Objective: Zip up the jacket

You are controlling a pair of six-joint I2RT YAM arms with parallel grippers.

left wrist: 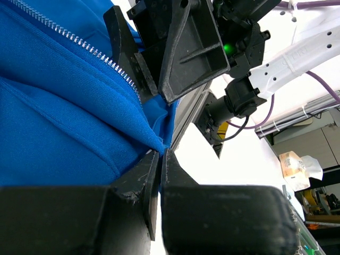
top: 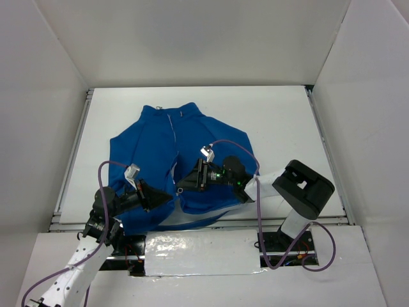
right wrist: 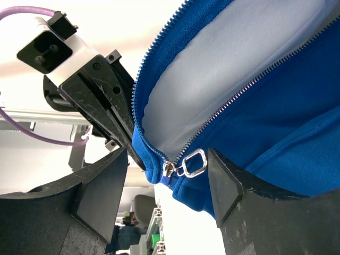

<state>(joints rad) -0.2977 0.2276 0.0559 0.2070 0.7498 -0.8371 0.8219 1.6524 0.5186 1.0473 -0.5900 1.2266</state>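
Note:
The royal-blue fleece jacket [top: 153, 147] lies on the white table, collar at the far side and hem toward the arms. Its silver zipper [left wrist: 79, 40] is open, showing the pale lining [right wrist: 212, 69]. My left gripper [top: 167, 198] is shut on the hem corner [left wrist: 154, 135] just below the zipper's bottom end. My right gripper [top: 181, 186] is open, with its fingers [right wrist: 101, 196] on either side of the zipper slider [right wrist: 169, 169] and its silver pull ring [right wrist: 194, 162], not touching them. The two grippers are very close together.
The table [top: 275, 121] is enclosed by white walls on three sides. An aluminium rail [top: 319, 220] runs along the near edge. Purple cables [top: 236, 144] loop over the right arm. A tissue box [left wrist: 297, 164] stands off the table.

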